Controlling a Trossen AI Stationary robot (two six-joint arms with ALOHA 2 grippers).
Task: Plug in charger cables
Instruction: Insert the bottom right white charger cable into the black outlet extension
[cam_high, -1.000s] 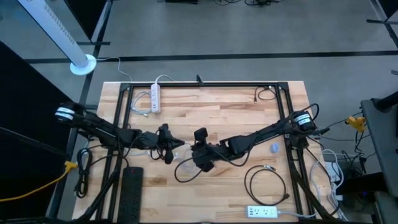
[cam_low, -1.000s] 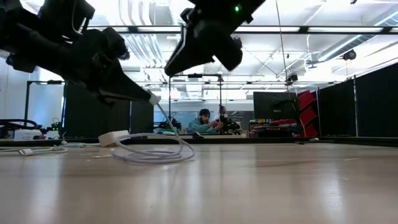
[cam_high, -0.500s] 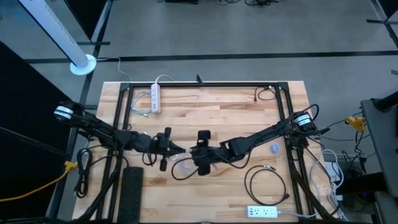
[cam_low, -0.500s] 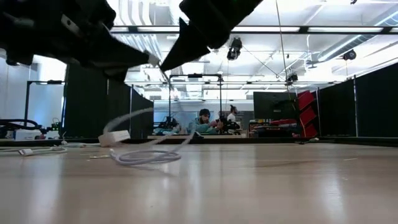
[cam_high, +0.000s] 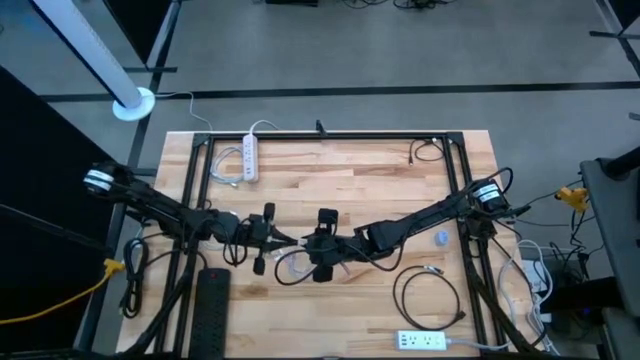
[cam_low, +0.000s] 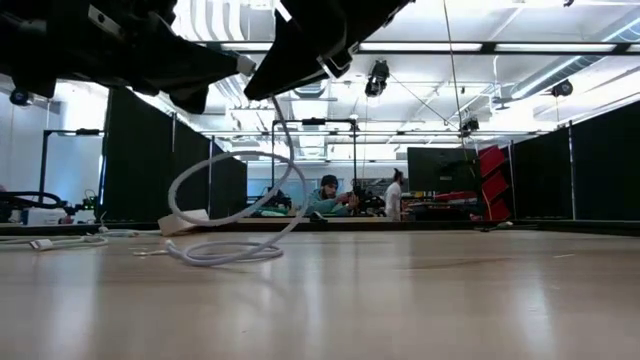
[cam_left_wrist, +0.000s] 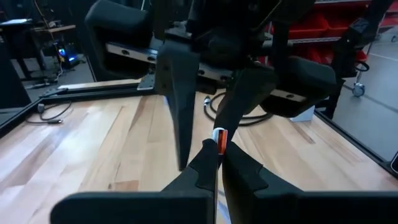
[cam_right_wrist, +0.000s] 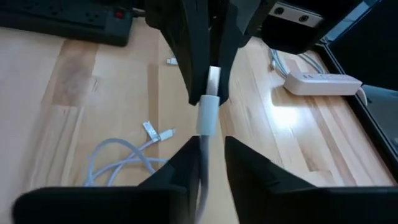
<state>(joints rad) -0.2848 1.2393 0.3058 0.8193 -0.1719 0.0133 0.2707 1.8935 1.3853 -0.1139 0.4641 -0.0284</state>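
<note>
While both tools pinch its plug ends, seemingly, the white charger cable (cam_low: 232, 215) hangs looped.

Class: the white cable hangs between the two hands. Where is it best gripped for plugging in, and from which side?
Likely the white cable's stiff sleeve behind the plug, pinched from its sides: it is straight and rigid, while the loop droops.

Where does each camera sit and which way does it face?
High: above the table, straight down; both arms, left tool meeting right tool.
Low: table-top height, level toward the room; arms enter from above.
Left wrist: on left arm, past own fingers toward the right tool.
Right wrist: on right arm, past own fingers toward the left tool.
Shared: both wrist views show the white cable between the tools.
</note>
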